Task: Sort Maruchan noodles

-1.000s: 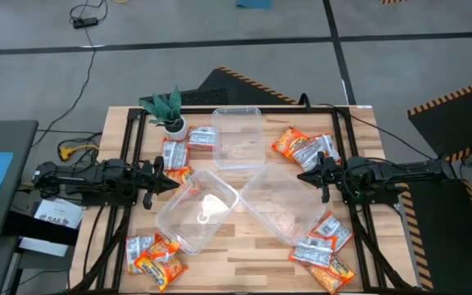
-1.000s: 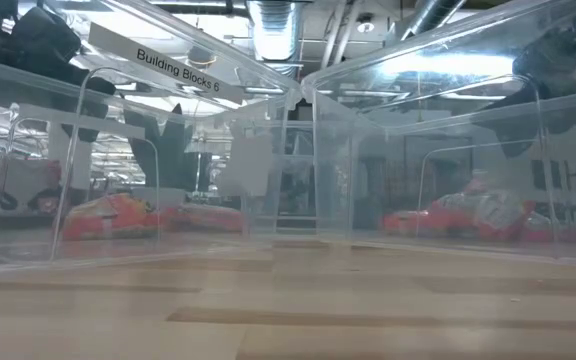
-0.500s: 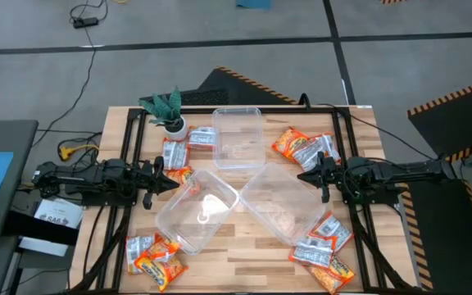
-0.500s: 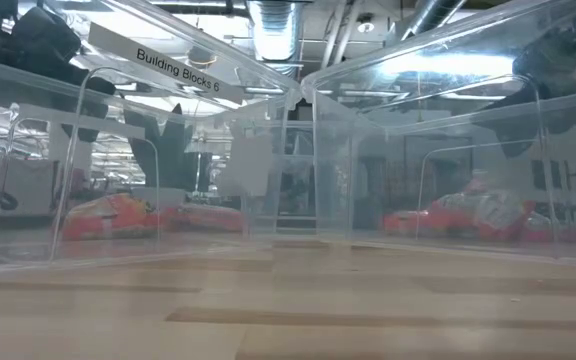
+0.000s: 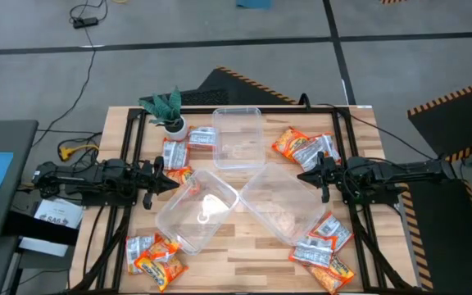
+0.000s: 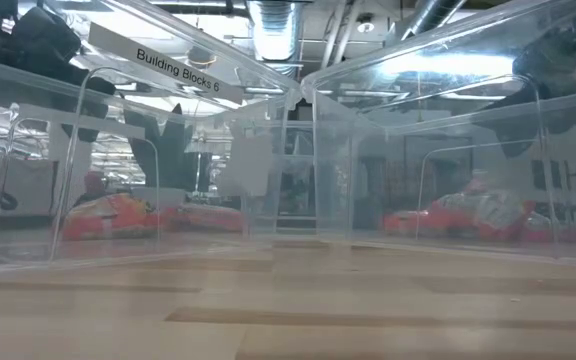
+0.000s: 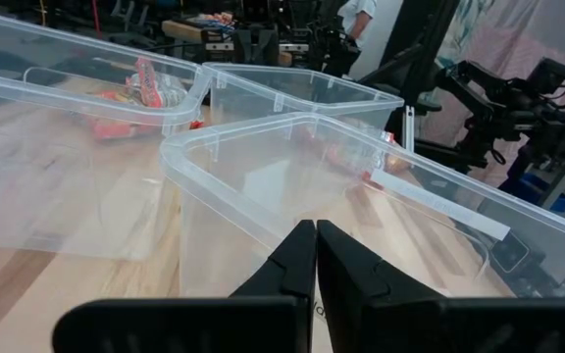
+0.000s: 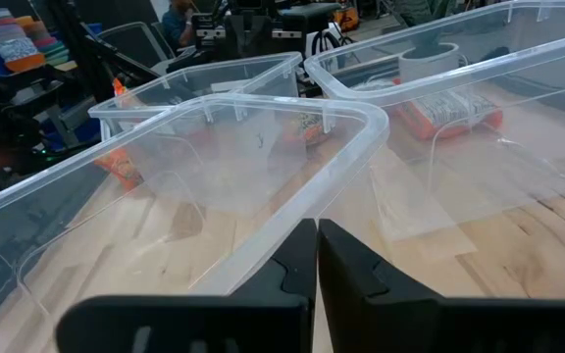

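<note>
Noodle packets (image 5: 308, 149) lie in four clusters at the counter (image 5: 236, 258) corners, none inside the three clear tubs (image 5: 238, 135). We cannot read their print; in the low view they blur behind tub walls, where one label reads "Building Blocks 6" (image 6: 176, 68). A potted plant (image 5: 165, 109) stands at the far left. Our left tool (image 5: 164, 182) and right tool (image 5: 306, 175) rest closed, gripping nothing, beside the front tubs.
</note>
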Robot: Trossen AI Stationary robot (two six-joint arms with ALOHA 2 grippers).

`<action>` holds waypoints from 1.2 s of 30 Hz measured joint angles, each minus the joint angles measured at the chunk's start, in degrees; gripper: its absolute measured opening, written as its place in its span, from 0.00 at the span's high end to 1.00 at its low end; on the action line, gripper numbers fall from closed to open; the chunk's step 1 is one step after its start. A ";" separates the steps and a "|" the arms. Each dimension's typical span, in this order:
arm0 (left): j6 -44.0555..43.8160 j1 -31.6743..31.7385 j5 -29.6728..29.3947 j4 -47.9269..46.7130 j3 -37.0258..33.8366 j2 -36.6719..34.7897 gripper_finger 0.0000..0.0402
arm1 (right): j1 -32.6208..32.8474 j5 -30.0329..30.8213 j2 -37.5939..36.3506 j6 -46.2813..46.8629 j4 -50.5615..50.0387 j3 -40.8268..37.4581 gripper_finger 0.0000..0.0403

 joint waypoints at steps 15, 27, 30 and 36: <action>-0.01 0.00 0.00 0.00 0.00 0.00 1.00 | 0.02 -0.01 0.00 0.00 0.00 0.00 0.91; 6.18 0.00 -6.70 3.56 0.00 0.02 1.00 | 0.02 -0.01 0.00 0.00 0.00 0.00 0.91; 5.12 0.01 -12.23 8.98 0.00 0.03 1.00 | 0.00 -0.01 0.00 0.00 0.00 0.00 0.91; 5.51 0.07 -18.90 0.38 6.31 3.94 0.93 | 0.01 0.01 0.00 0.00 0.01 0.01 0.91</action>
